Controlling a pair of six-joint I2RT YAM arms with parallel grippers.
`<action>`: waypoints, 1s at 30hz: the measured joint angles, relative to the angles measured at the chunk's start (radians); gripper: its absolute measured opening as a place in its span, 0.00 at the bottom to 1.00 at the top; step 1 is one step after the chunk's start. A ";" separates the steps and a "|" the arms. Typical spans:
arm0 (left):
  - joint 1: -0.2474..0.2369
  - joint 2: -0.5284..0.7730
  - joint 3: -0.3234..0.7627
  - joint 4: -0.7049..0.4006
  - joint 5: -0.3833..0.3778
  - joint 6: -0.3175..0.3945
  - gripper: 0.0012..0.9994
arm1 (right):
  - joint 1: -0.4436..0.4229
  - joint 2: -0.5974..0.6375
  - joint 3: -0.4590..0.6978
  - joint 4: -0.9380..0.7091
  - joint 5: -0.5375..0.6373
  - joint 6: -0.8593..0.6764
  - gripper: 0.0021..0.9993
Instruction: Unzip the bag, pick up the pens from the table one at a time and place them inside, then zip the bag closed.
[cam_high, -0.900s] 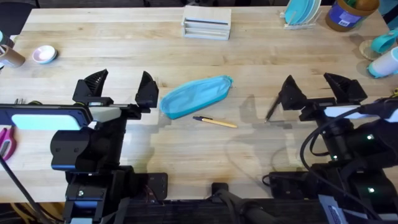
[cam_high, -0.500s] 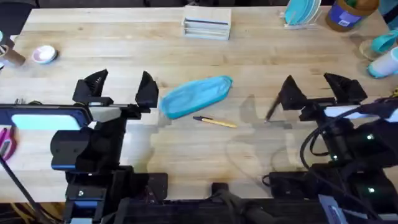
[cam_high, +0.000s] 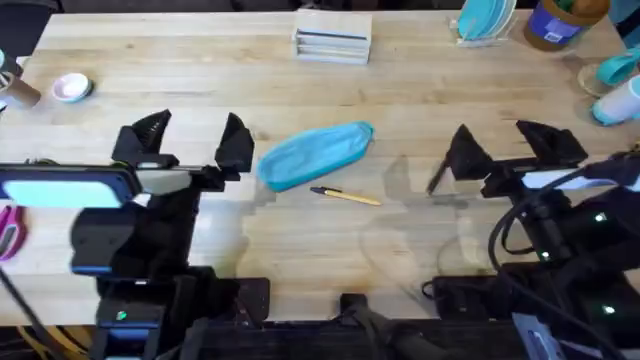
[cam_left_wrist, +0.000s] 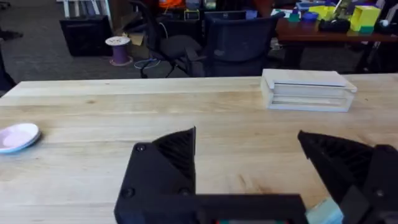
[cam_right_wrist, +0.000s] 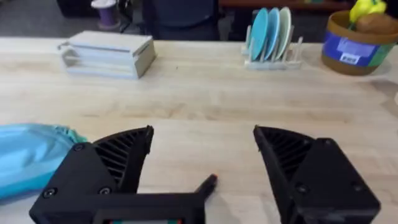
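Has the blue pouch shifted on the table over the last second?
No. The pouch lies at the same spot and angle, with the yellow pen just below it and the white block beyond it.

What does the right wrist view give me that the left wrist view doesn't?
Right wrist alone: a clear view of the bag beside its open gripper, the tip of the dark pen between the fingers, the rack of blue plates and the bowl.
Left wrist alone: the small pink dish, with its own gripper open over bare wood.
Both: the table and the white stacked block.
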 joint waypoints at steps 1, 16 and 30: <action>0.000 0.014 0.023 -0.012 0.000 0.000 0.99 | 0.000 0.010 0.020 -0.041 -0.004 0.003 1.00; 0.000 0.527 0.743 -0.546 0.005 0.049 0.99 | 0.000 0.475 0.705 -0.584 -0.028 0.010 1.00; 0.000 0.816 1.113 -0.892 0.005 0.068 0.99 | 0.000 0.840 1.103 -0.835 -0.103 0.010 1.00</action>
